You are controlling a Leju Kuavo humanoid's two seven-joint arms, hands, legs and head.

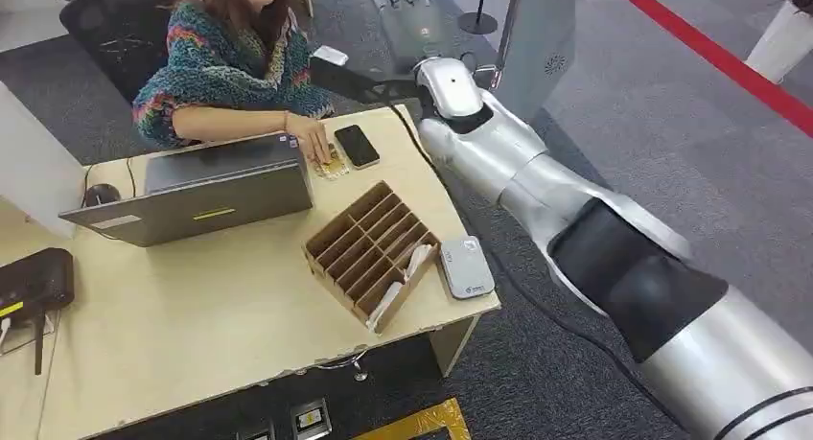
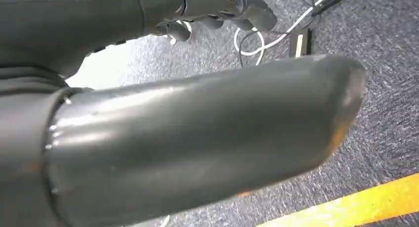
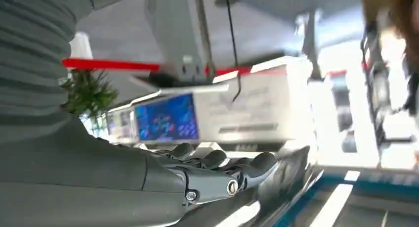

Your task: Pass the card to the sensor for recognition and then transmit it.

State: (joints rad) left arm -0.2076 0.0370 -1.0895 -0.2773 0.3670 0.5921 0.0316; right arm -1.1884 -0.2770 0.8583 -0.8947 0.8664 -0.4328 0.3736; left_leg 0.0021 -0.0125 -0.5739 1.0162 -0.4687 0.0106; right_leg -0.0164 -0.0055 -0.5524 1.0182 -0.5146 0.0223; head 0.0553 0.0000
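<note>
Right hand point(image 1: 357, 81) reaches past the far right corner of the desk point(image 1: 192, 306), fingers open, not holding the white card point(image 1: 331, 55). I judge the card light, thin, slippery; best held by its flat faces.

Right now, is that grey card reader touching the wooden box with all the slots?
Touching. The head view shows the grey card reader meeting the right corner of the wooden slotted box beside it.
</note>
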